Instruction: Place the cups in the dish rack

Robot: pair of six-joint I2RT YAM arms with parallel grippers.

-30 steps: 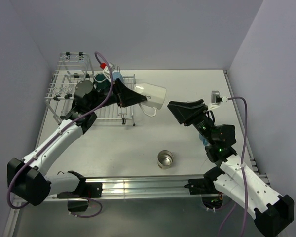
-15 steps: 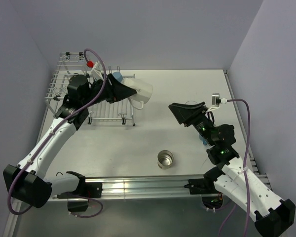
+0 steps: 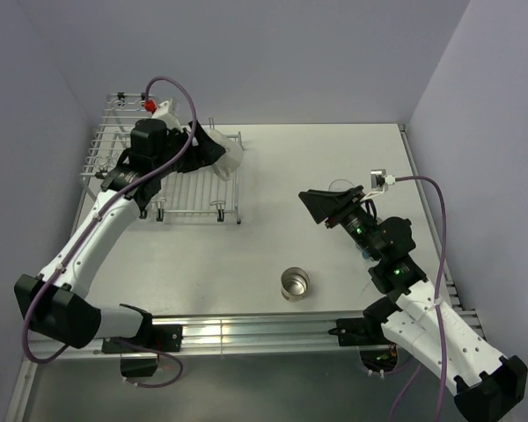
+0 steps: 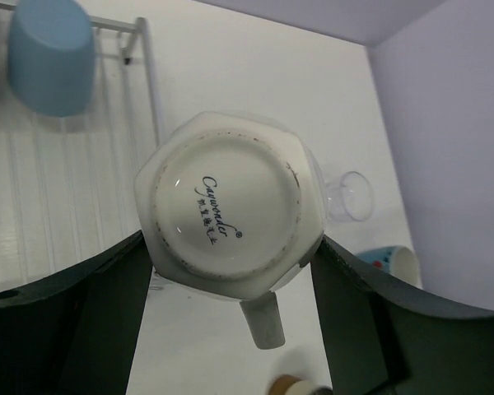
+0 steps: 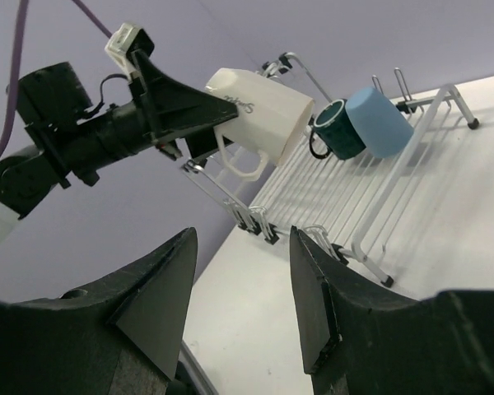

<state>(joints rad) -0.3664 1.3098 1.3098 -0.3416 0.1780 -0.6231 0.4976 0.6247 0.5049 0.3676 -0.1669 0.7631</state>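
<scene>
My left gripper [image 3: 213, 149] is shut on the cream mug [image 3: 231, 155] and holds it tilted in the air over the right end of the silver wire dish rack [image 3: 180, 189]. In the left wrist view the mug's base [image 4: 226, 206] fills the space between the fingers. In the right wrist view a dark teal mug [image 5: 336, 130] and a blue tumbler [image 5: 379, 122] lie on the rack [image 5: 370, 193], beside the held mug [image 5: 259, 111]. The steel cup [image 3: 294, 283] stands on the table. My right gripper [image 3: 321, 204] is open and empty, right of centre.
In the left wrist view a clear glass [image 4: 348, 196] and a blue mug with a white inside [image 4: 393, 265] stand on the table beyond the rack, on the right side. The rack's taller basket [image 3: 128, 110] is at the back left corner. Walls close off the table's left, back and right.
My left gripper has carried the cream mug left and back, from over the table beside the rack to over the rack's right end. My right arm has barely shifted.
</scene>
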